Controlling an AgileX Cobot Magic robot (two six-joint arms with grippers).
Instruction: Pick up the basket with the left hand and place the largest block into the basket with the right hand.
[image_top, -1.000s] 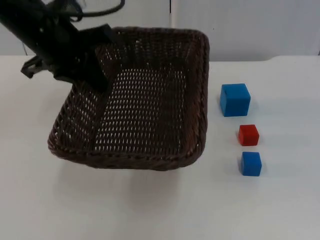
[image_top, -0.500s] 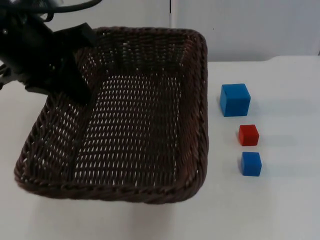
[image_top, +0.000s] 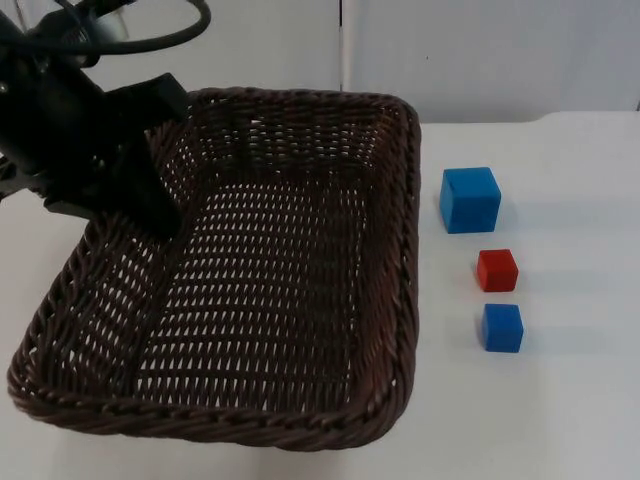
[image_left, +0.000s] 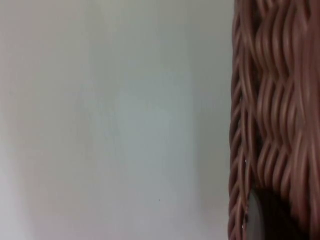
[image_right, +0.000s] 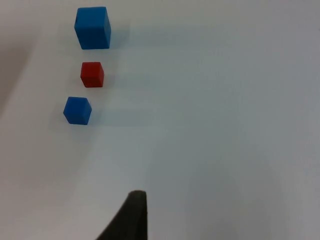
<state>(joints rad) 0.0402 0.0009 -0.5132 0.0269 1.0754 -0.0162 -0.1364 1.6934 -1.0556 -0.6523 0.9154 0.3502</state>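
Note:
A dark brown wicker basket (image_top: 250, 300) hangs tilted above the table. My left gripper (image_top: 140, 195) is shut on its left rim, and the woven rim (image_left: 270, 100) runs right past it in the left wrist view. The largest block, a blue cube (image_top: 470, 199), rests on the table just right of the basket; it is also in the right wrist view (image_right: 92, 27). My right gripper (image_right: 132, 220) waits over bare table well away from the blocks.
A small red cube (image_top: 497, 270) and a small blue cube (image_top: 502, 327) sit in a line in front of the large blue one, also in the right wrist view as red cube (image_right: 92, 74) and small blue cube (image_right: 77, 110). A grey partition wall (image_top: 500, 50) closes the table's far side.
The left arm has drawn back to the left and lifted the basket, whose near edge now looms larger and lower in the top view. The blocks have stayed put.

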